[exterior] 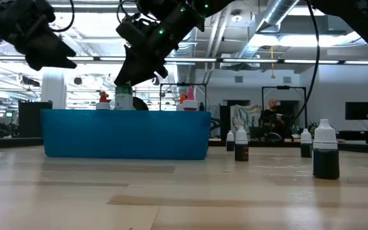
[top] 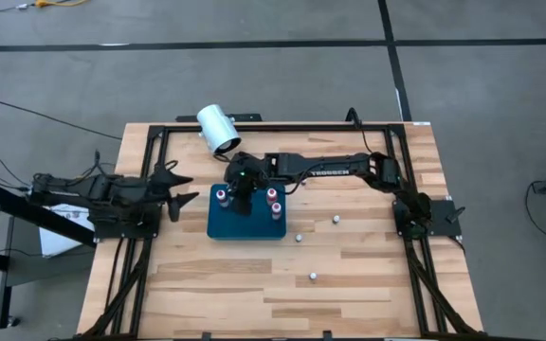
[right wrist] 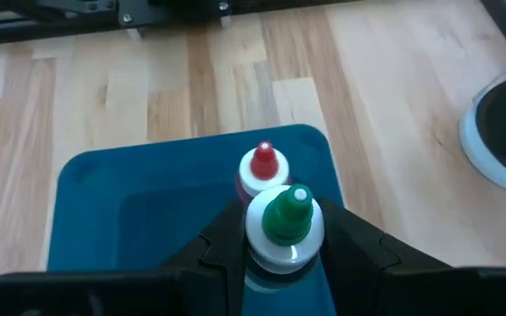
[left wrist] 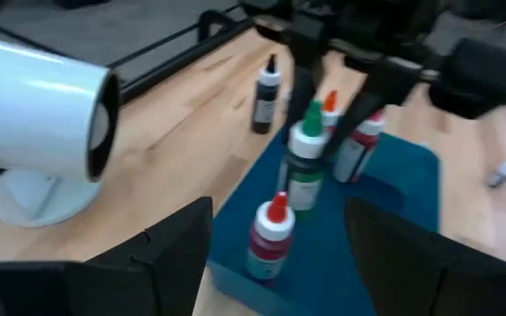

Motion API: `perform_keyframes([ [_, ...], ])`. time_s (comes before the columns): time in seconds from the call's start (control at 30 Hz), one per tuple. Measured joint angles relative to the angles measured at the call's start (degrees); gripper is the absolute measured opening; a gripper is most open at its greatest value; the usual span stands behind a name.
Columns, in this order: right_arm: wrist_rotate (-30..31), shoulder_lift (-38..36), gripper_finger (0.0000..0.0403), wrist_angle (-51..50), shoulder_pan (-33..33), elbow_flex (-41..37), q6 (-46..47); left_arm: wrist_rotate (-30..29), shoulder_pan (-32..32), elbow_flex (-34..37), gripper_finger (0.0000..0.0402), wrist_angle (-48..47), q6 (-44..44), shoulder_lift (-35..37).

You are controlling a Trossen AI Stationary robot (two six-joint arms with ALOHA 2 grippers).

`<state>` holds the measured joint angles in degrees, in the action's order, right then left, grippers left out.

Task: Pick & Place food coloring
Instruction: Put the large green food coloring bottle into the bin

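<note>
Both arms are dark, jointed and cable-strung, the right arm (top: 335,169) bearing pale lettering along its long link and a small green light just behind its blocky black right gripper (top: 242,202).

Four food coloring bottles sit over the teal tray (top: 218,228) at frame centre: three red-topped bottles (top: 222,196) and one green-topped bottle (right wrist: 285,222). Three more bottles (top: 336,220) stand loose on the table (top: 368,284), lower right of centre. One white cylinder (top: 218,128) lies upper centre.
</note>
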<state>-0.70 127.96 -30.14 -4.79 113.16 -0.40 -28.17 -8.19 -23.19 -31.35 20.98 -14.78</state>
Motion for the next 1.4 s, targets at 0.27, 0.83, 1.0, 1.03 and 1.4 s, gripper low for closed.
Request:
perform_keyframes([
  [0.27,1.19,-0.02,0.0107,0.18,-0.23,0.0,0.01,5.79,0.0,4.69,0.025,4.63,-4.41,14.76],
  [0.83,5.22,2.71,0.0107,1.31,0.28,0.0,2.43,6.98,0.0,6.5,0.025,6.87,-3.73,12.58],
  [1.0,6.84,2.64,0.0107,0.68,0.35,-1.48,2.6,7.0,0.0,6.5,0.025,6.78,-4.27,12.59],
  [1.03,7.23,2.65,0.0107,0.97,0.53,-2.44,3.02,7.0,0.0,6.5,0.025,6.81,-4.5,12.59],
  [1.4,8.45,2.67,0.0108,5.38,1.24,-5.33,5.07,6.93,0.0,6.5,0.025,6.73,-5.32,12.59],
])
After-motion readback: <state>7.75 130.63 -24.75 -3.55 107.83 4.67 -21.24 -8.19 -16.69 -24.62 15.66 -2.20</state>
